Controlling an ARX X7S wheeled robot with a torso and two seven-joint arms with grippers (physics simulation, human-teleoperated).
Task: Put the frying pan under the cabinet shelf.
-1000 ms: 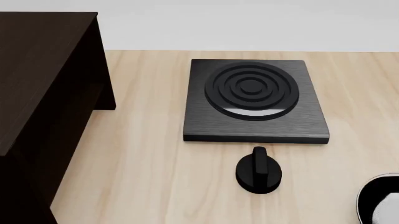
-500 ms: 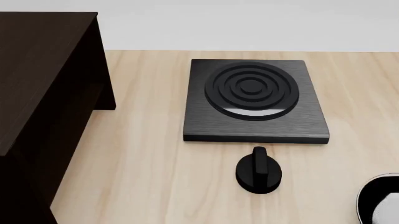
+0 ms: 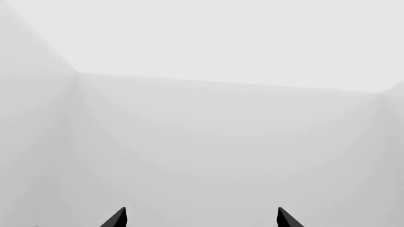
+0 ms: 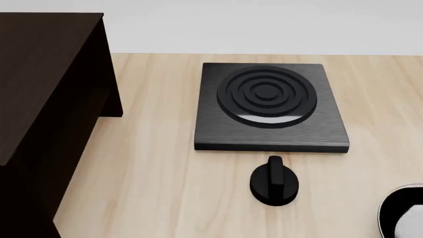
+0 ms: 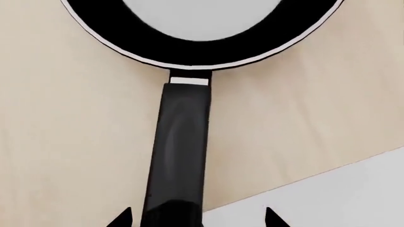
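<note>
The frying pan [image 5: 202,33] is seen in the right wrist view lying flat on the pale wooden tabletop [image 5: 69,142], its black body ringed by a thin silver rim and its pale grey inner base facing up. Its long black handle [image 5: 180,151] runs from the pan toward the tabletop's edge and reaches past that edge. In the head view only a curved piece of the pan [image 4: 401,213] is shown, at the tabletop's near right corner, cut off by the picture's border.

The right gripper [image 5: 197,218] is placed over the handle's end, with one dark fingertip [image 5: 121,218] on each side of it. The fingers are spread wide, well clear of the handle on the right side but close to it on the left, and nothing is held.

The left gripper [image 3: 200,218] is pointed at a plain pale grey background; only its two dark fingertips [image 3: 117,218] are shown, set wide apart with nothing between them.

The cabinet shelf [image 4: 39,99] is stood along the tabletop's left side, very dark brown, with a flat top board and boxy sides, well apart from the pan. A square black stove plate [image 4: 270,106] with raised concentric rings is set toward the far middle of the tabletop. A round black knob [image 4: 274,182] is laid just beside the plate's near edge, between the plate and the tabletop's near edge.
</note>
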